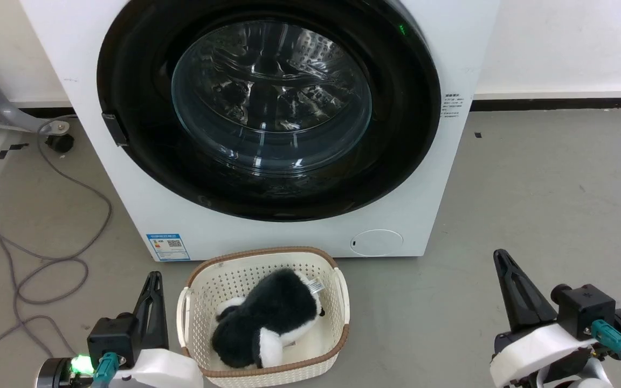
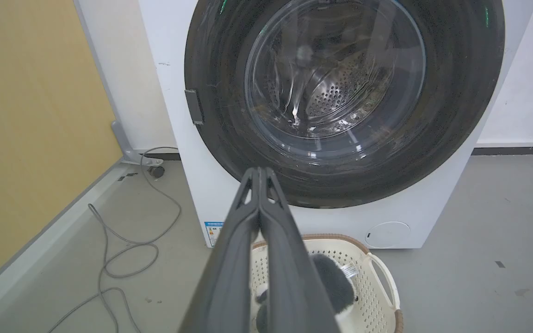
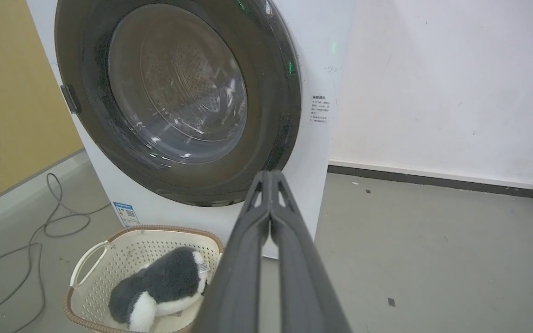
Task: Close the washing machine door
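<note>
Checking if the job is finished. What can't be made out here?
Latch: rim of the door hides whether it caught, every view.
Top of the machine: cut off by the head view's upper edge.
Print on the label: too small, head view.
Part of the toy: behind the left gripper, left wrist view.

Washing machine (image 1: 289, 237): the top is cut off by the upper edge of the head view.
Washing machine door (image 1: 270, 102): the top of its black rim is cut off too. Shine on the glass muddles the drum behind it.
Blue sticker (image 1: 168, 247): the print is too small to read.
White label (image 1: 452, 105): the words are too small to read.
Basket (image 2: 377, 273): in the left wrist view its near part runs off the bottom edge, and the jaws of the left gripper (image 2: 259, 172) cover its left side.
Plush toy (image 2: 336, 282): there it is mostly hidden behind those jaws. I cannot tell what animal it is.
Grey cable (image 1: 46, 258): it runs off the left edge.
</note>
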You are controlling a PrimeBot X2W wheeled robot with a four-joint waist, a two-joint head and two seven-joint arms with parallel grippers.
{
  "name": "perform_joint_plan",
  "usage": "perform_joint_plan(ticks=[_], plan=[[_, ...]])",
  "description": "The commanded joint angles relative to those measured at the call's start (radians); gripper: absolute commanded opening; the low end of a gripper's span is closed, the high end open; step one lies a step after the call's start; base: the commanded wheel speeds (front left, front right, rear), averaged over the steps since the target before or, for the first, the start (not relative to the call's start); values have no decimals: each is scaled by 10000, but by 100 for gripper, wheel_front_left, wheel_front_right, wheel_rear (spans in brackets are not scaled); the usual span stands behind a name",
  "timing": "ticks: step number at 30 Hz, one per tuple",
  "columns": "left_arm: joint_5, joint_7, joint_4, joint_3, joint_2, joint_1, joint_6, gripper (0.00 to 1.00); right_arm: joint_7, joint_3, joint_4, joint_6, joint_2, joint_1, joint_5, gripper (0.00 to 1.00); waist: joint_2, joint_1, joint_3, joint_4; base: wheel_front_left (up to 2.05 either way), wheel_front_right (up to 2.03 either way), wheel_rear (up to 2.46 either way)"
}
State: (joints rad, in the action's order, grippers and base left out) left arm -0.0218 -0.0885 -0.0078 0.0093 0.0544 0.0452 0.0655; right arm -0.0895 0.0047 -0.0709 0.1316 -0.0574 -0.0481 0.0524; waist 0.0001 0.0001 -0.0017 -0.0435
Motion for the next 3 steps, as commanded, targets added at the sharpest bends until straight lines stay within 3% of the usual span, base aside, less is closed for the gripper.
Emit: perform_joint_plan(ticks=[1,3], plan=[[66,51,26,-12,3,-151,-92,0,58,-11,98,-6,48,146,-101,0,-1,-1,1,15,0,0,0],[74,92,28,-16,1,-166,-120,0,99,-13,128,-6,49,162,-121,0,-1,-1,2,35,0,0,0]])
